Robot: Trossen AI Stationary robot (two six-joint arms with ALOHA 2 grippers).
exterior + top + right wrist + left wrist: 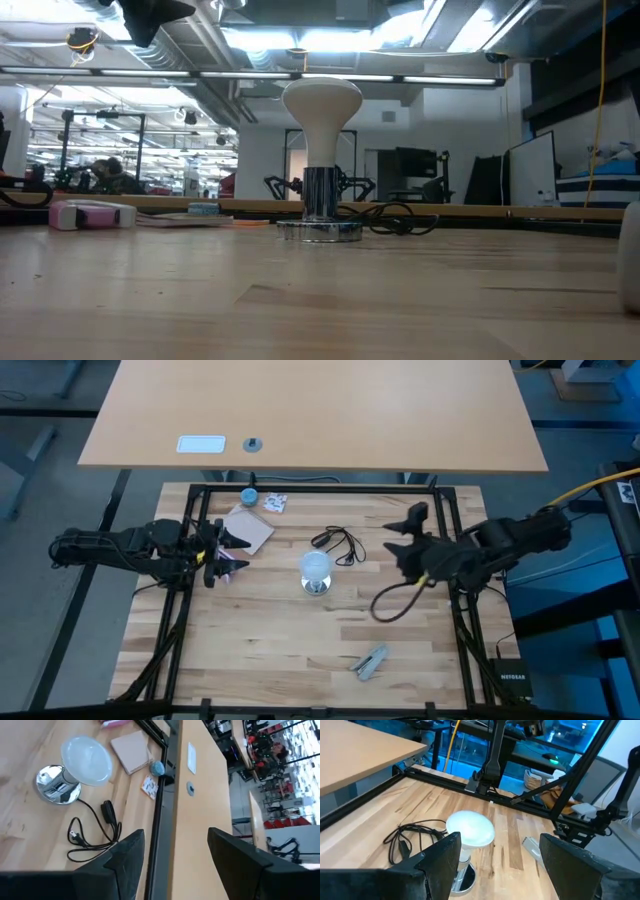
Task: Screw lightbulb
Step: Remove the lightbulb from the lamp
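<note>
Lightbulb [316,567] stands upright in a shiny silver lamp base [316,586] at the table's centre, between the open left gripper [232,553] and open right gripper [402,536], both empty.

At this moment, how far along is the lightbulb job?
Looks nearly finished: the lightbulb stands upright in the silver base at mid-table. Nothing is in hand; the left gripper and right gripper sit open, off to either side. Whether it is fully tightened cannot be seen.
</note>
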